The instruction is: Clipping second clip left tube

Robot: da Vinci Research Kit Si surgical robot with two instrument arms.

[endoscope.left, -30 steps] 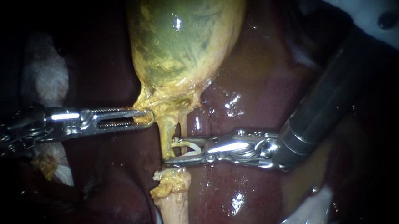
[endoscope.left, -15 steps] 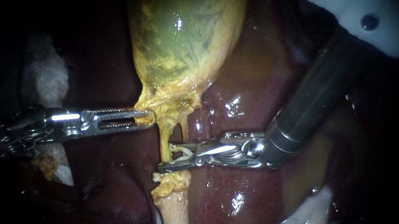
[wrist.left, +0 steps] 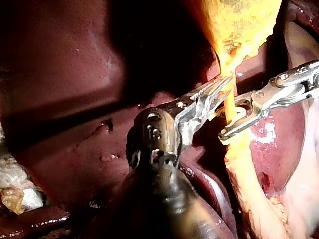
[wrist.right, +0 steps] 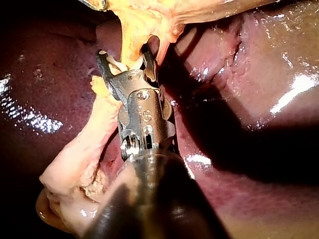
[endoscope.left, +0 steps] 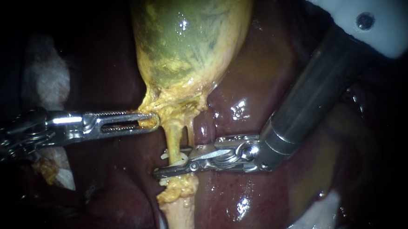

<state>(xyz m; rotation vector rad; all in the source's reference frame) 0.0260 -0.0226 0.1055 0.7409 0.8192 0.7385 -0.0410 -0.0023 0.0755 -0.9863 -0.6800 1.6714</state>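
The yellow-green gallbladder [endoscope.left: 186, 45] hangs over the dark liver [endoscope.left: 254, 93]. From its neck run two tubes: a thick yellow left tube [endoscope.left: 171, 137] and a thin right tube [endoscope.left: 189, 129]. My left instrument [endoscope.left: 144, 122] comes in from the left, its slotted jaws shut on yellow tissue at the gallbladder's neck [wrist.left: 222, 89]. My right instrument [endoscope.left: 169, 163] reaches in from the upper right. Its jaws straddle the left tube and hold a white clip [endoscope.left: 170, 156] around it. The right wrist view shows the right instrument [wrist.right: 125, 59] with one jaw on each side of the tube [wrist.right: 130, 47].
Below the clip the tube widens into a pale stump [endoscope.left: 177, 209] with yellow fat. White gauze lies at the far left [endoscope.left: 43, 76] and at the lower right [endoscope.left: 312, 216]. A white part of the right arm [endoscope.left: 361, 13] fills the upper right corner.
My right instrument has slid leftward across the left tube and its jaws have narrowed around it with the clip. The left instrument has held still.
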